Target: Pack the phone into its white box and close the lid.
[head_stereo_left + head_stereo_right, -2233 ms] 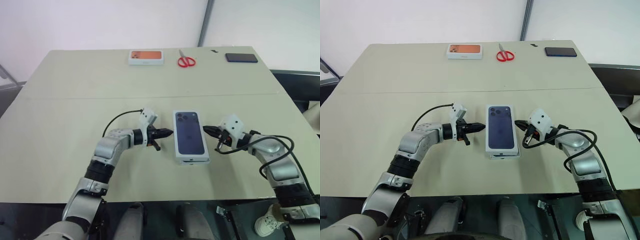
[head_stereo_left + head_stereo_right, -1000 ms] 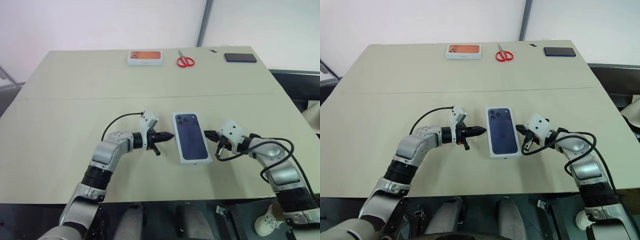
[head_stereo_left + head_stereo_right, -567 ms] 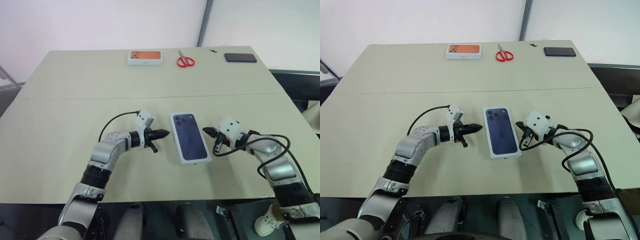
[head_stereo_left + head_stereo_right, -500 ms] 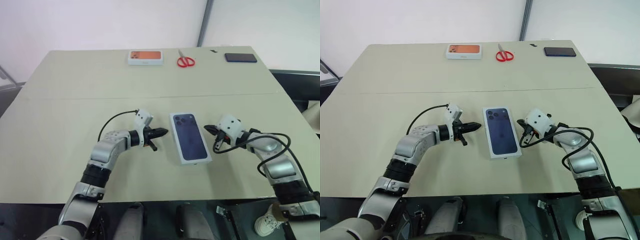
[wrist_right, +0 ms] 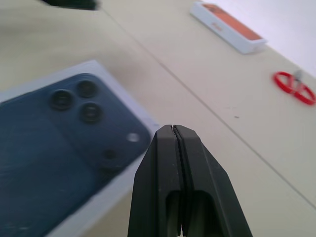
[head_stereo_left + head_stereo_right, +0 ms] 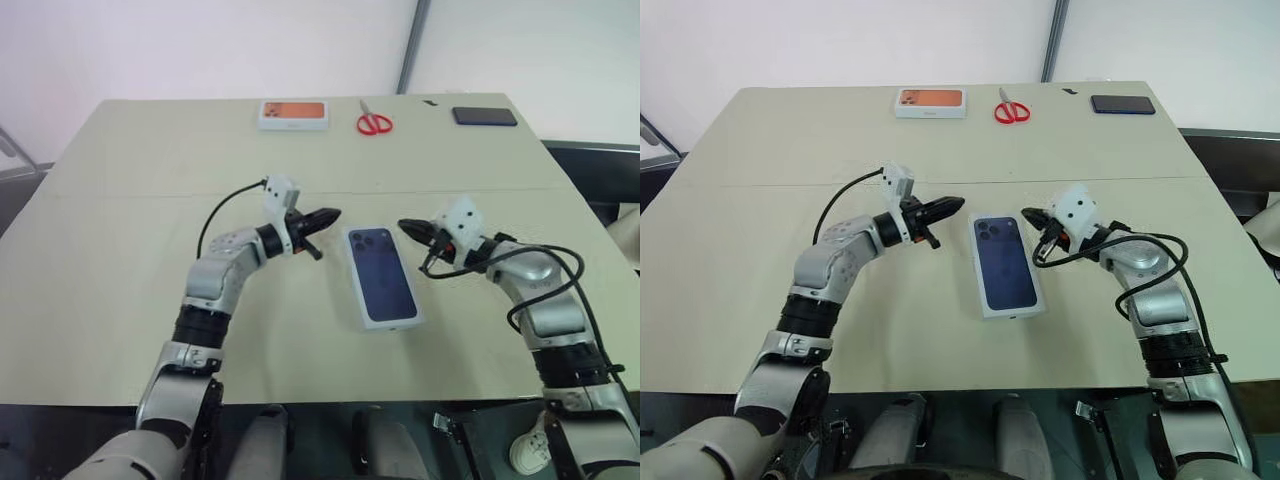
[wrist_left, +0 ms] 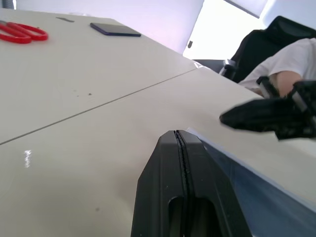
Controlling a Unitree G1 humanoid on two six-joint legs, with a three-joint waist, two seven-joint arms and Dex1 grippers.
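two black-fingered hands hover over the beige desk [image 6: 120,250] near the centre of the frame, both clenched with nothing between their fingers. the left hand [image 6: 328,215] sits just left of the upper end of the white rectangular lid printed with a dark blue phone picture [image 6: 381,276], its tip pointing toward the lid, apart from it. the right hand [image 6: 409,229] hangs just right of that same upper end, pointing back toward the left hand, also clear of the lid. the lid lies flat, slightly tilted, closed down over the white box; the box and the phone are hidden beneath it. in the right wrist view the printed camera cluster shows just beyond the pressed-together fingers [image 5: 180,163]. along the top edge of the desk lie a white box printed orange [image 6: 294,114], a pair of red-handled scissors [image 6: 373,120] and a small black rectangular slab [image 6: 484,116], well apart from both hands.
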